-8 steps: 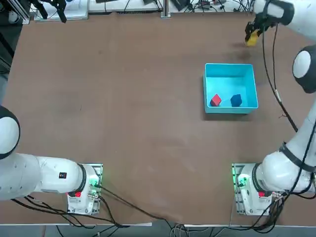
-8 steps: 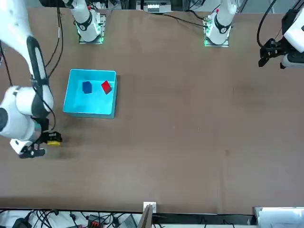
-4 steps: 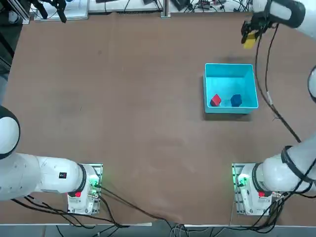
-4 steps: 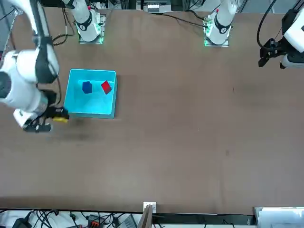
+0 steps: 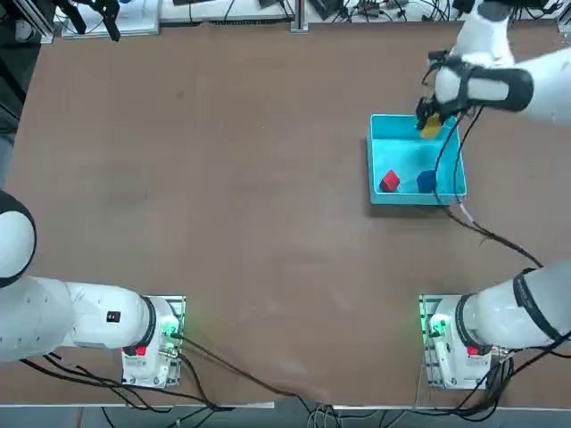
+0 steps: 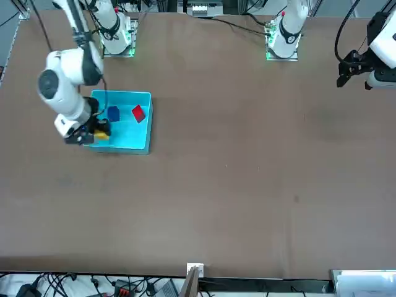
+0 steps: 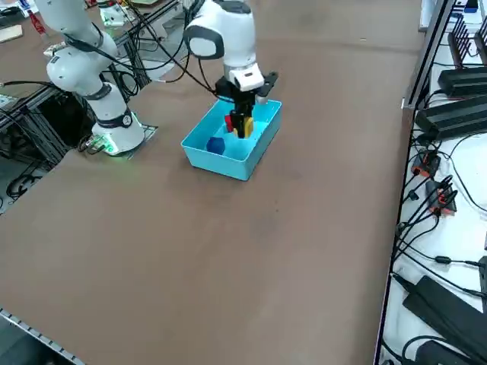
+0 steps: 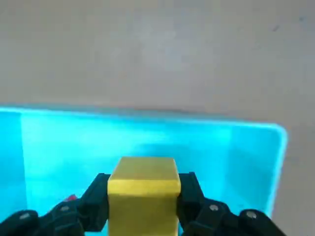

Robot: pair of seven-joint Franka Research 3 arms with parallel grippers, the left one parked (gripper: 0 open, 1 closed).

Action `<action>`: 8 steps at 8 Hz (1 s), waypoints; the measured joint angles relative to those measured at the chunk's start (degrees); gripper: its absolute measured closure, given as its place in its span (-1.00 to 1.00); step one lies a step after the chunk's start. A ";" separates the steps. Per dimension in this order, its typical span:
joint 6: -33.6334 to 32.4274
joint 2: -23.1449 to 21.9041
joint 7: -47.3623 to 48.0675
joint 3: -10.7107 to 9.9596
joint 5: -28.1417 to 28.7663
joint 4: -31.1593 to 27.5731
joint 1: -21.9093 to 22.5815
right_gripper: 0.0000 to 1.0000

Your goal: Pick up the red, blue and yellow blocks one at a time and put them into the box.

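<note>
White rounded right arm [image 5: 486, 85] with dark joint bands, black cable [image 5: 482, 234] along it, black fingers [image 8: 96, 194], and a base [image 5: 446, 343] lit green.

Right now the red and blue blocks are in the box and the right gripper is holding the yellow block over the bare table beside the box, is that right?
Not quite. The right gripper holds the yellow block over the box itself, at its far end from the robot, not over bare table; the top view shows this. The red block and blue block do lie inside.

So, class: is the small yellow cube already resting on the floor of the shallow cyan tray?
No, the small yellow cube is clamped in the right end effector above the shallow cyan tray.
</note>
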 joint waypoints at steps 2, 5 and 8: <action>0.90 -0.01 0.71 -0.08 0.00 -1.48 0.38 -0.39; 2.74 0.82 0.71 -0.65 0.00 -2.42 0.05 -0.39; 3.40 1.62 0.69 -1.31 0.00 -2.34 -0.24 -0.44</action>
